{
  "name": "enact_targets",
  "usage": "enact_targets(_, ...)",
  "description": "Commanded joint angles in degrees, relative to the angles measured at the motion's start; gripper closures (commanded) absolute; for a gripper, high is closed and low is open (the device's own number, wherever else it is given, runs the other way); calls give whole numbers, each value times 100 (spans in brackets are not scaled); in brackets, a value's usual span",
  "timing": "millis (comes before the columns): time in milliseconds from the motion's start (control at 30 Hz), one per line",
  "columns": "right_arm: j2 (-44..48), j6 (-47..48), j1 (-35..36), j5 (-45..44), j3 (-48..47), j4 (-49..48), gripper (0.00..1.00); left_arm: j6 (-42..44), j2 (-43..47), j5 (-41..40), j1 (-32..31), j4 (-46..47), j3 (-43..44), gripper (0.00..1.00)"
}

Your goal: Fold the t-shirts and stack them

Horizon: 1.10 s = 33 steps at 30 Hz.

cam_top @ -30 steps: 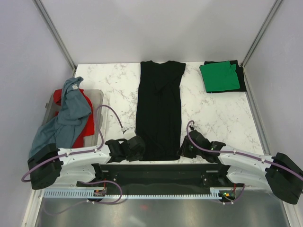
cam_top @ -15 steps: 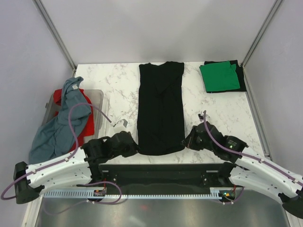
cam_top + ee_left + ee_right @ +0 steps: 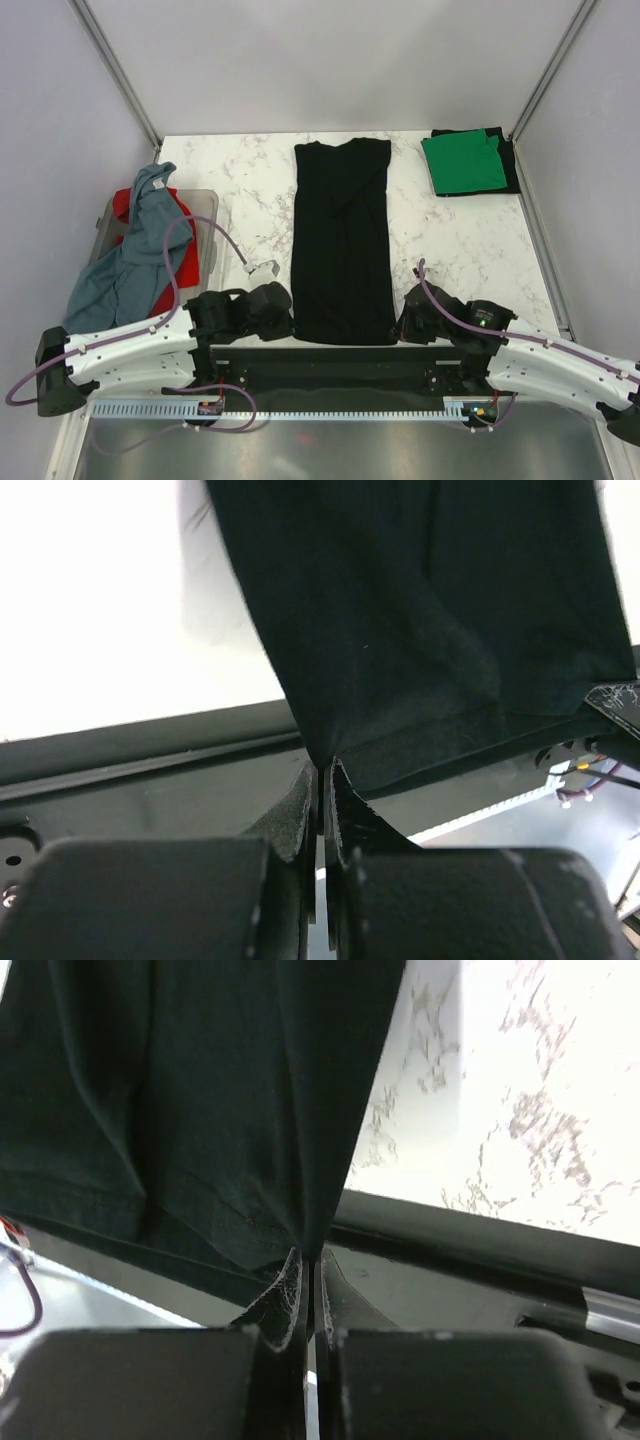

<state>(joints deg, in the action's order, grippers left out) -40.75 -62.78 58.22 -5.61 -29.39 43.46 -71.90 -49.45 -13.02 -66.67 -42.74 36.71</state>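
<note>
The long, narrow-folded black t-shirt point(image 3: 341, 240) lies mid-desk point(image 3: 450, 240). The left tool point(image 3: 321, 772) and right tool point(image 3: 309, 1258) are each pressed together, pinching its near hem corners. At the far right a folded green t-shirt point(image 3: 462, 163) covers most of another black one. On the left, a grey-blue t-shirt point(image 3: 130, 260) drapes over the plastic bin point(image 3: 207, 212), mostly hiding a red t-shirt point(image 3: 182, 262).

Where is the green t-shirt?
In the top view, the folded green cotton t-shirt lies in the far right corner of the white marble table, right of the long black t-shirt.
</note>
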Motion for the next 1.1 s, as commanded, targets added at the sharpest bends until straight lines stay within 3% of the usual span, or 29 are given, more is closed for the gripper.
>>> enact_targets(0,-283,152,32,-659,-707,153,100,500,-336,-656,-30,-147,766,98)
enact_targets(133,-1064,705,-117,-1504,-1516,347,100,1133,-705,-1193,-12,-226,1566,98)
enact_targets(233,-1574,1276,-608,-1505,-2192,330,100,1511,-977,-1528,119,-357,2050,98)
enact_targets(333,-2013,1828,-1144,-1382,-2782,242,100,1985,-1276,-1555,714,-349,2524,98)
enact_targets(633,-3500,2920,-2455,-741,-3810,-391,100,3357,-2358,-668,2543,380,3342,98)
enact_targets(1067,-5433,3650,-3404,86,-4988,-909,100,4122,-4581,194,3521,960,4484,98)
